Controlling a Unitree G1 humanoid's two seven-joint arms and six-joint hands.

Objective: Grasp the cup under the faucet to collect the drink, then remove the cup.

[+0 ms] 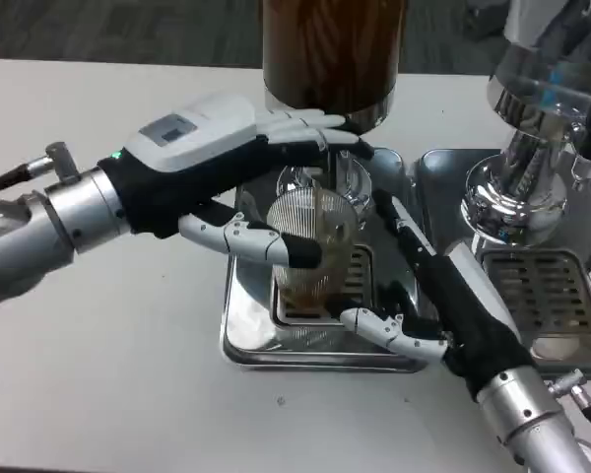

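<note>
the silver left forearm (49, 222) comes in from the left edge over the white table (108, 365), and the left hand (212, 163) reaches across above the clear ribbed cup (310, 251). its thumb hangs above the cup, in front of it in the view, and its other fingers (305, 128) lie up by the chrome faucet (320, 177) behind the rim, so this hand is working the faucet, not holding the cup. the cup stands upright over the grate of the left drip tray (246, 340), right beneath the faucet of the dispenser with the dark brown tank (330, 49), and a little brown drink (300, 291) sits in its bottom. just to the right of the cup, the right hand (424, 296) lies along the tray's right side, its fingers stretched up toward the faucet and its thumb (389, 330) spread low over the tray's front; it holds nothing and lies released, near the cup, though whether it touches the cup cannot be told. farther right stands a second dispenser with a chrome base (517, 192) and a clear tank (557, 69), over its own drip tray (532, 281).
</note>
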